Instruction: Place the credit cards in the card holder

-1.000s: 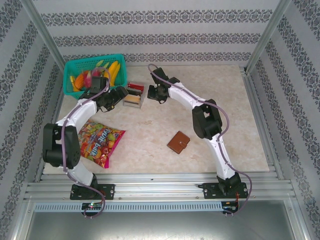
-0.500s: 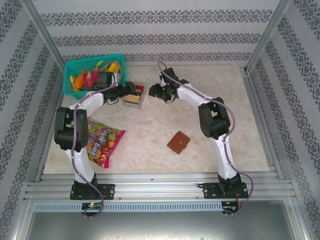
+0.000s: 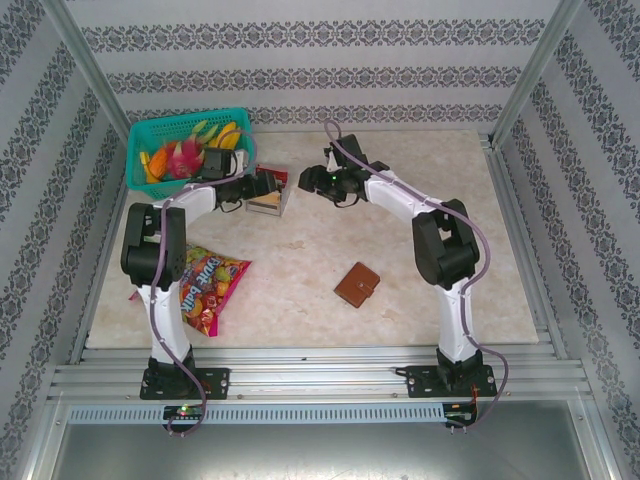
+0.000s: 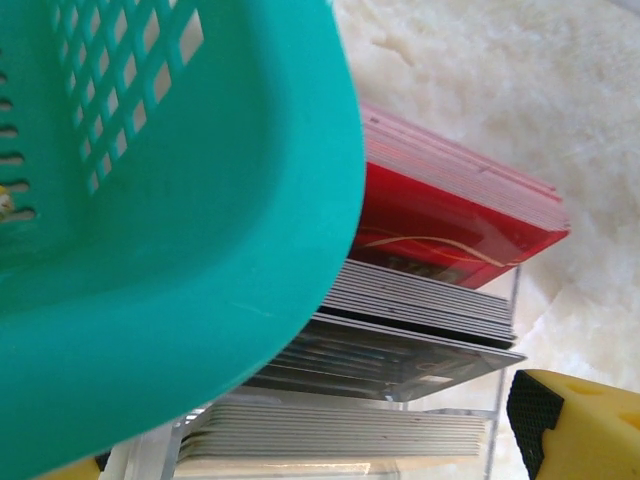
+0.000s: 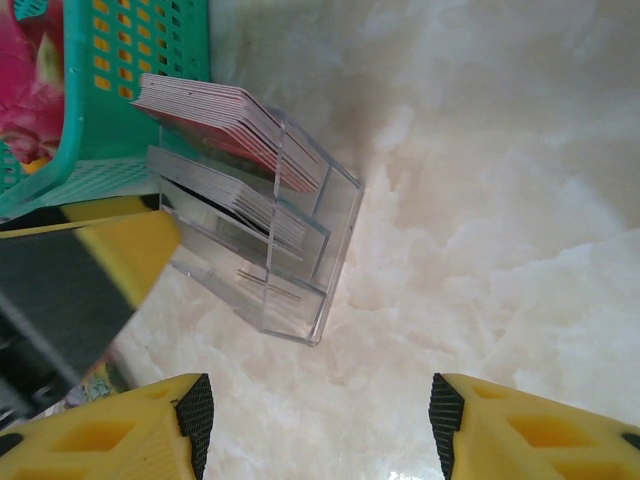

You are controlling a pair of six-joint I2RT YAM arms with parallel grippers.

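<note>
Two grippers hang released over the counter (image 3: 420,200) at its far left, the left gripper (image 3: 264,183) and right gripper (image 5: 320,410) flanking a clear stand (image 5: 300,280) beside the green basket (image 4: 200,250). The card holder (image 3: 356,285) lies closed, well nearer. Upright in the stand, the credit cards (image 4: 450,215) look light, stiff and slick, probably best pinched by their exposed top edges.

The credit cards (image 4: 440,215) look glossy plastic inside a clear, smooth plastic stand (image 5: 300,290); beside the stand, the teal basket (image 4: 200,250) is matt moulded plastic, the tabletop (image 5: 480,200) polished marble-look.
</note>
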